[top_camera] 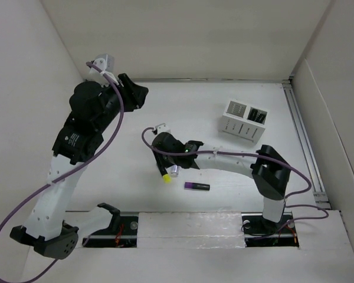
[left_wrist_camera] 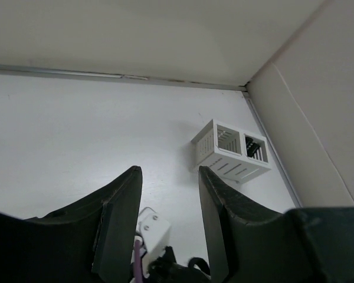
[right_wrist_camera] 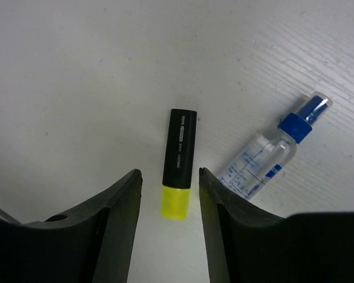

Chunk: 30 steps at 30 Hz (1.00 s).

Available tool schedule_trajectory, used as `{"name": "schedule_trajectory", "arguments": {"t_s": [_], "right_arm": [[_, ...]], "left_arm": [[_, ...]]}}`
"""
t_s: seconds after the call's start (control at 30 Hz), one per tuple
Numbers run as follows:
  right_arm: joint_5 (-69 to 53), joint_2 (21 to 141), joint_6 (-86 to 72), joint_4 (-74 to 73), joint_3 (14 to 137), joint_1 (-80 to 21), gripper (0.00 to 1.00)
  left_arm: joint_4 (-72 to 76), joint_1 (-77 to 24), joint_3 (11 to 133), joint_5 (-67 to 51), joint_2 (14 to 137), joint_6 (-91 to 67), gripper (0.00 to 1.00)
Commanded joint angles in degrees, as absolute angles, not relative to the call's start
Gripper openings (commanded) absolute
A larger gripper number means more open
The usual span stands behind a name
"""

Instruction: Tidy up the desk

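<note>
The desk (top_camera: 183, 106) is a white tabletop with white walls. A black highlighter with a yellow cap (right_wrist_camera: 179, 165) lies on it, its yellow end (top_camera: 166, 176) showing in the top view. My right gripper (right_wrist_camera: 169, 177) is open just above it, a finger on each side of the yellow cap, not touching; it sits mid-table in the top view (top_camera: 168, 168). A small clear spray bottle with a blue cap (right_wrist_camera: 271, 156) lies just to its right. A purple highlighter (top_camera: 197, 186) lies nearer the front. My left gripper (top_camera: 140, 94) is open and empty, raised at the back left.
A white compartmented organizer box (top_camera: 243, 119) stands at the back right, also in the left wrist view (left_wrist_camera: 231, 152). A metal rail (top_camera: 304, 141) runs along the right side. The right arm's wrist mount (left_wrist_camera: 150, 227) shows below the left gripper (left_wrist_camera: 168, 171).
</note>
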<state>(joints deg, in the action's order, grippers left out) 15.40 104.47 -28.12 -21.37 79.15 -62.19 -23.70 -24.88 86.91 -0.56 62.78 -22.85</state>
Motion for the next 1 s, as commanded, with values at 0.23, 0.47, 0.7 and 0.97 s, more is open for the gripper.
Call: {"name": "schedule_trajectory", "arguments": {"t_s": [0.23, 0.47, 0.7, 0.97], "right_arm": [[14.5, 116.79, -24.08, -26.45, 91.4, -62.31, 0.54], [16.08, 121.64, -23.64, -28.83, 96.15, -62.31, 0.54], [17.23, 124.98, -23.29, -30.41, 97.12, -62.31, 0.53], [16.35, 125.42, -24.52, -29.79, 95.54, -62.84, 0.41]], "left_arm": [[-22.68, -24.87, 83.41, -5.45, 57.13, -24.17, 0.4], [-22.5, -24.87, 83.23, -5.71, 57.04, -23.29, 0.4], [-22.5, -25.93, 83.32, -5.54, 56.95, -22.67, 0.41], [-22.67, -25.93, 82.97, -5.62, 56.95, -22.85, 0.4]]}}
